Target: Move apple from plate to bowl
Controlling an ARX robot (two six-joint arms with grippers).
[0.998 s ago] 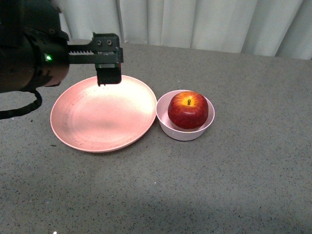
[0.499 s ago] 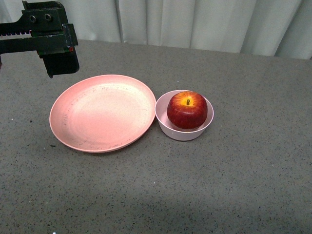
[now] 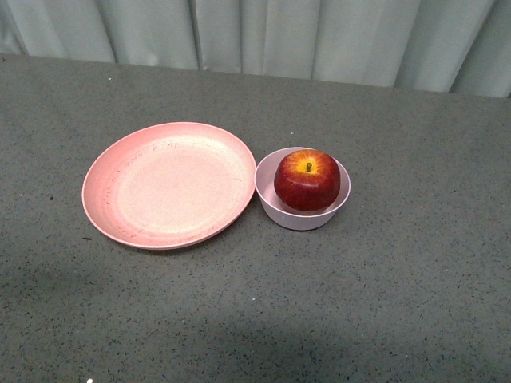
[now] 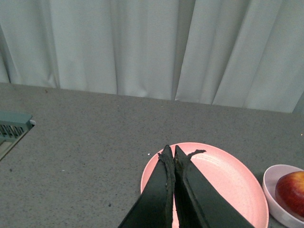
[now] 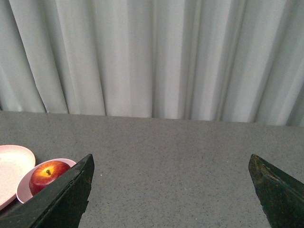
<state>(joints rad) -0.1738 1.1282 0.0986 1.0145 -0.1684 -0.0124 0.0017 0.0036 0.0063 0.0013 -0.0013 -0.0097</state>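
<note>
Two pink dishes sit touching on a grey speckled tabletop [image 3: 415,303] in the front view. Left of centre lies the wide plate [image 3: 120,215], bare. Right of it, the small bowl [image 3: 302,217] holds the apple [image 3: 307,181], stem up. It looks firm, glossy, likely slippery and fairly heavy; its widest sides offer the best hold. The left gripper [image 4: 171,160] is pressed closed and empty. The right gripper [image 5: 171,183] is spread wide, empty.

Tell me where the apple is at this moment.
In the front view the apple sits inside the small pale-pink bowl, just right of the wide pink plate, near the middle of the grey table.
</note>
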